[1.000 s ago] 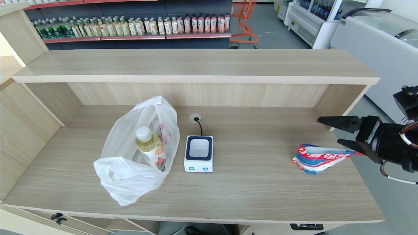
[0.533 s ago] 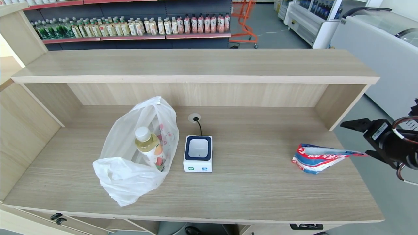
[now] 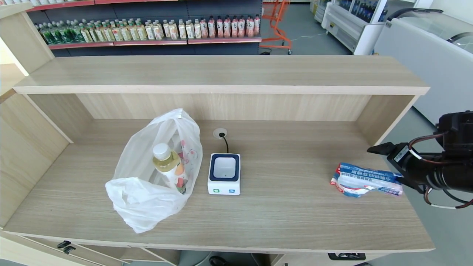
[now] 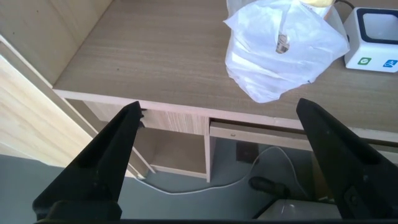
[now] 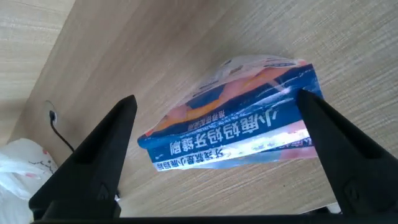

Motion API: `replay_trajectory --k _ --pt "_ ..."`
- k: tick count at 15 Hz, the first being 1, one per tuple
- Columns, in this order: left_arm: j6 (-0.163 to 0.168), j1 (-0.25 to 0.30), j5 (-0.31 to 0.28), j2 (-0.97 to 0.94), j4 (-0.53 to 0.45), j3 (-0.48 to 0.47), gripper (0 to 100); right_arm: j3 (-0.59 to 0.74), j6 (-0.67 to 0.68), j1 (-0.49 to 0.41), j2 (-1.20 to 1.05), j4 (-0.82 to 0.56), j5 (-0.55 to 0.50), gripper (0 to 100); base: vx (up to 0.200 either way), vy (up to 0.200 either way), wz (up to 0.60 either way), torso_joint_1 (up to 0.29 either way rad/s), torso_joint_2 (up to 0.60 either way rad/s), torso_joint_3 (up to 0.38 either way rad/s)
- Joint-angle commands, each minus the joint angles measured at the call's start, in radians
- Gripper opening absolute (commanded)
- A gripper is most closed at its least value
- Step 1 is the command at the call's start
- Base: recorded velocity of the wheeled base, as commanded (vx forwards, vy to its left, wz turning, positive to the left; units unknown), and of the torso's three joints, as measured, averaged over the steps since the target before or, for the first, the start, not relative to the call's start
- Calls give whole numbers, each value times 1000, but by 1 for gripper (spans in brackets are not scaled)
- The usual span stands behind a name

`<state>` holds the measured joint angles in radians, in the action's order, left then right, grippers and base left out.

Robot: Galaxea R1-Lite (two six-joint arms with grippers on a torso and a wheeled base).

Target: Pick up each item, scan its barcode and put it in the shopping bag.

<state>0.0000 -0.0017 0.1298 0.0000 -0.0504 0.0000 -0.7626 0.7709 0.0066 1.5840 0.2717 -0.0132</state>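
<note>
A blue, white and red dental care packet [image 3: 366,179] lies flat near the counter's right end. My right gripper [image 3: 386,166] stands open at the packet's right end, one finger above it and the other beside its edge. In the right wrist view the packet [image 5: 239,127] lies between and beyond the spread fingers [image 5: 93,168]. A white shopping bag [image 3: 147,184] with a drink bottle [image 3: 168,166] inside stands at the left. The white barcode scanner [image 3: 224,173] sits mid-counter. My left gripper [image 4: 219,107] hangs open out past the counter's front edge, facing the shopping bag [image 4: 283,53].
A raised wooden ledge [image 3: 221,74] runs along the back of the counter, with side walls at both ends. The scanner's cable goes into a round hole [image 3: 220,133] behind it. Bare counter [image 3: 288,192] lies between scanner and packet. Drawers [image 4: 261,134] sit under the front edge.
My right gripper drew back to the right, then came in lower beside the packet. The packet's raised right end dropped, and it now lies flat with its blue face up.
</note>
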Motion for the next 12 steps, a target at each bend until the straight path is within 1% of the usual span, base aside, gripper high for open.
replay_trajectory --k 1,4,6,7,8,10,11,12 --pt "0 0 1 0 0 0 100 3 10 3 25 0 1 100 0 0 0 0 0 0" --pt "0 0 1 0 0 0 100 3 24 3 94 11 -2 100 0 0 0 0 0 0" --pt "0 0 1 0 0 0 100 11 19 7 145 66 -10 100 0 0 0 0 0 0" --pt "0 0 1 0 0 0 100 22 16 23 175 118 -40 100 0 0 0 0 0 0" --pt "0 0 1 0 0 0 100 20 15 26 197 161 -48 100 0 0 0 0 0 0" --pt "0 0 1 0 0 0 100 22 5 36 223 236 -47 100 0 0 0 0 0 0" --pt "0 0 1 0 0 0 100 20 -16 41 232 242 -47 0 0 0 0 0 0 0" --pt "0 0 1 0 0 0 100 22 -53 44 244 241 -48 0 0 0 0 0 0 0"
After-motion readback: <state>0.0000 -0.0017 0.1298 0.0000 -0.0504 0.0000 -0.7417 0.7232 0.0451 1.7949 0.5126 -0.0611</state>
